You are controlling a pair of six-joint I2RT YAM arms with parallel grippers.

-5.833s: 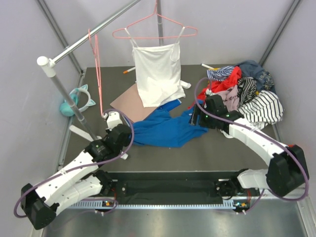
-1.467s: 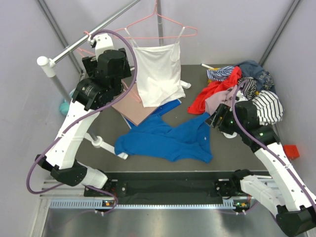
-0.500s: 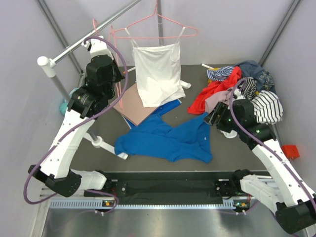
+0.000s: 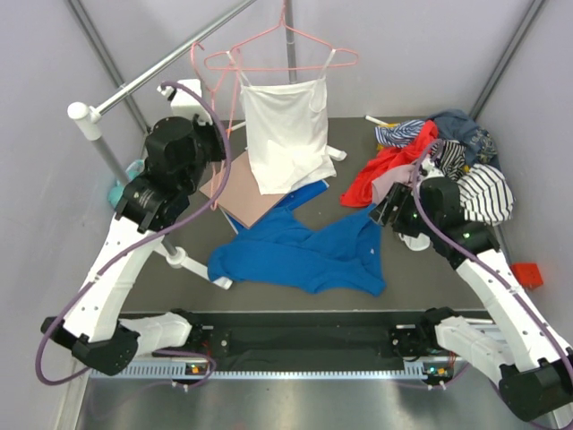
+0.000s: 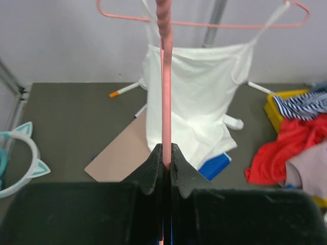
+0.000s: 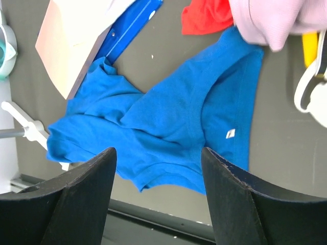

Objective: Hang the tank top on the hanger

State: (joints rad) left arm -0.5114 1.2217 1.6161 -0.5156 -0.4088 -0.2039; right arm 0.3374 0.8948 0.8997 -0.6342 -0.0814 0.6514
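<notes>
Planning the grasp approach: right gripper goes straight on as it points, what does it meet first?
Most likely the tank top: the open right gripper points at its blue fabric on the table, nothing seen between. The gap is hard to judge.

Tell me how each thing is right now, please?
left gripper: shut on the hanger.
hanger: held upright, nothing on it.
right gripper: open, holding nothing.
tank top: crumpled on the table, not hung.
white camisole: hanging from a second hanger.
</notes>
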